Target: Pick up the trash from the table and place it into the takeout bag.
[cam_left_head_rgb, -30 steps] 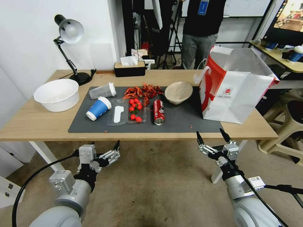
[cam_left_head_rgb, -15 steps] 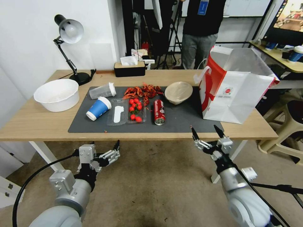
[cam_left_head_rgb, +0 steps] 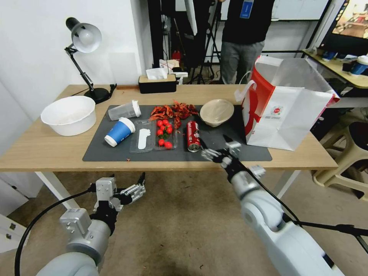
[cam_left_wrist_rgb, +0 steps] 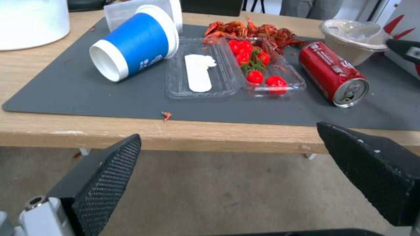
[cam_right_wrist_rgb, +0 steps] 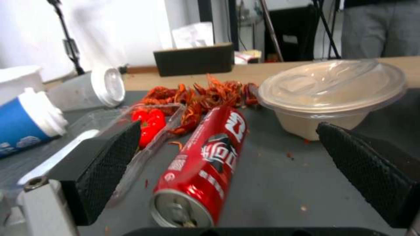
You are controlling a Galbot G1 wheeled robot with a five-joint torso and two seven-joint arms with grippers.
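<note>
From the head camera, you see your right gripper [cam_left_head_rgb: 216, 147] reaching out over the near edge of the table [cam_left_head_rgb: 46, 147], its fingers spread wide, just beside the red soda can [cam_left_head_rgb: 193, 135] that lies on its side on the dark mat [cam_left_head_rgb: 222, 147]. This looks like the approach for the first pickup; nothing appears to be in the takeout bag [cam_left_head_rgb: 285, 111] yet, which stands open at the table's right end. The paper bowl [cam_left_head_rgb: 217, 112] sits just behind the can, and the blue cup [cam_left_head_rgb: 119, 131] and clear cup [cam_left_head_rgb: 124, 110] lie tipped over further left. Your left gripper [cam_left_head_rgb: 132, 189] hangs in front of the near table edge, above table height, fingers open, idle.

From the left wrist camera, the blue cup [cam_left_wrist_rgb: 136, 46], a tray of tomatoes [cam_left_wrist_rgb: 258, 67] and the can [cam_left_wrist_rgb: 334, 77] lie on the mat beyond the open fingers [cam_left_wrist_rgb: 105, 177].

From the right wrist camera, the can [cam_right_wrist_rgb: 203, 167] lies between the wide-open fingers [cam_right_wrist_rgb: 109, 164], its top end facing you. The next move likely calls for going lower and closing across the can's round body without nudging the bowl [cam_right_wrist_rgb: 332, 93].
</note>
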